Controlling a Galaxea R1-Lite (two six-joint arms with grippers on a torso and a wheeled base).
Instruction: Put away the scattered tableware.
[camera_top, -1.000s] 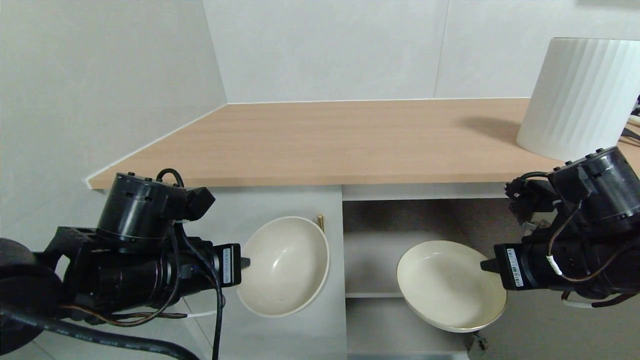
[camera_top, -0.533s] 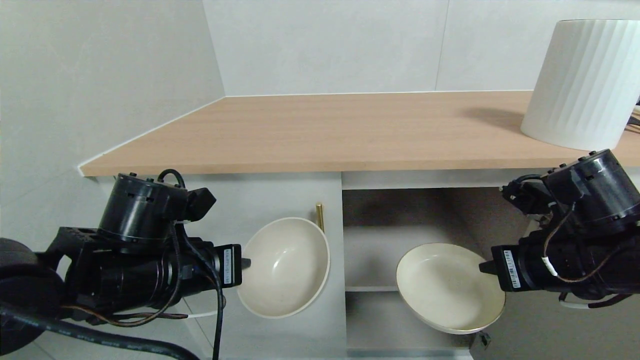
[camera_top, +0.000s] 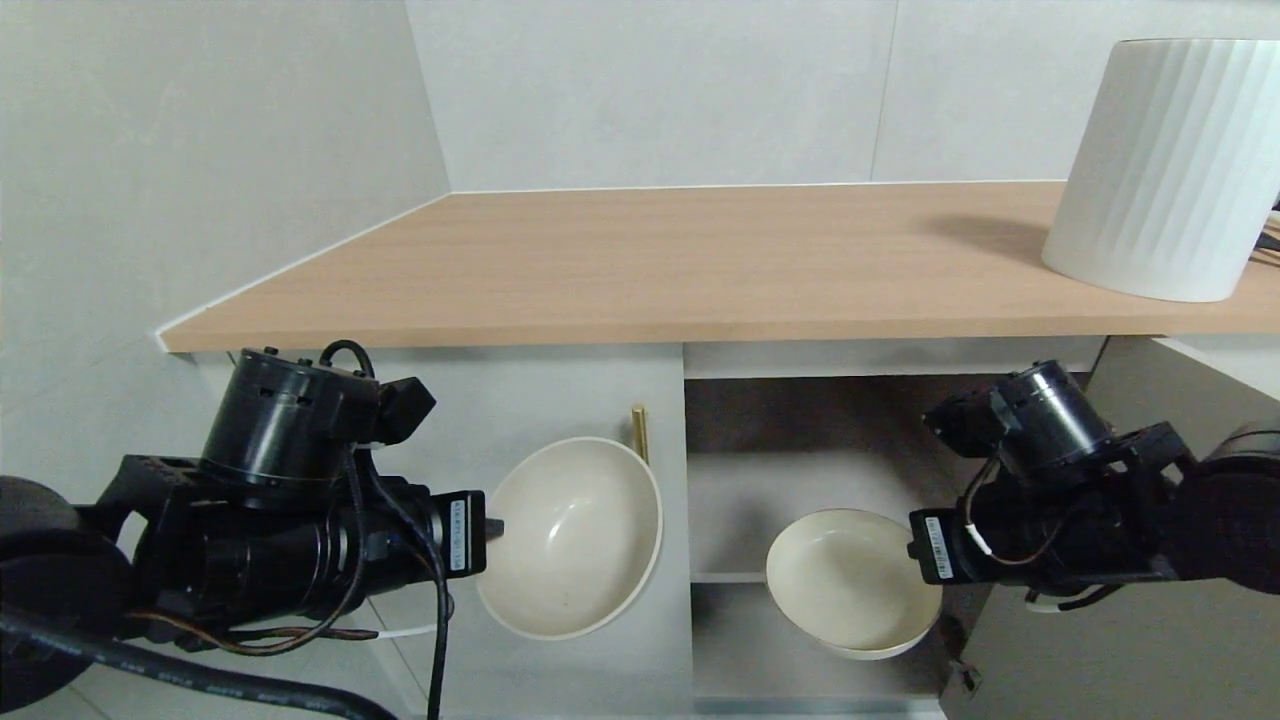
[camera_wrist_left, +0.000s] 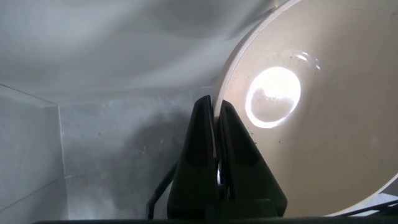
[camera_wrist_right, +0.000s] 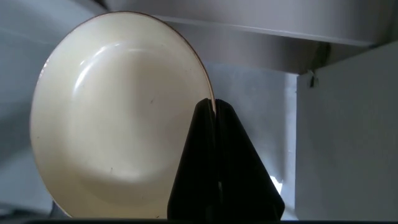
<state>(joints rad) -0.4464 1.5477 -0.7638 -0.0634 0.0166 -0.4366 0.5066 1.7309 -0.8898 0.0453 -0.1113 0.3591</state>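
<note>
The left end effector (camera_top: 492, 524) is pinched tight on the rim of a deep, round, cream bowl (camera_top: 575, 535) (tipped up on its side). It is in front of the shut grey cupboard door (camera_top: 520, 400). The right end effector (camera_top: 912, 548) is pinched tight on the rim of a shallow, round, cream dish (camera_top: 850, 580). This one is held in front of the open cupboard's white shelf (camera_top: 725, 578). Above both is the brown wooden tabletop (camera_top: 650, 260).

Wood countertop (camera_top: 650, 265), grey tiled wall (camera_top: 650, 90), open cabinet (camera_top: 800, 450) below
</note>
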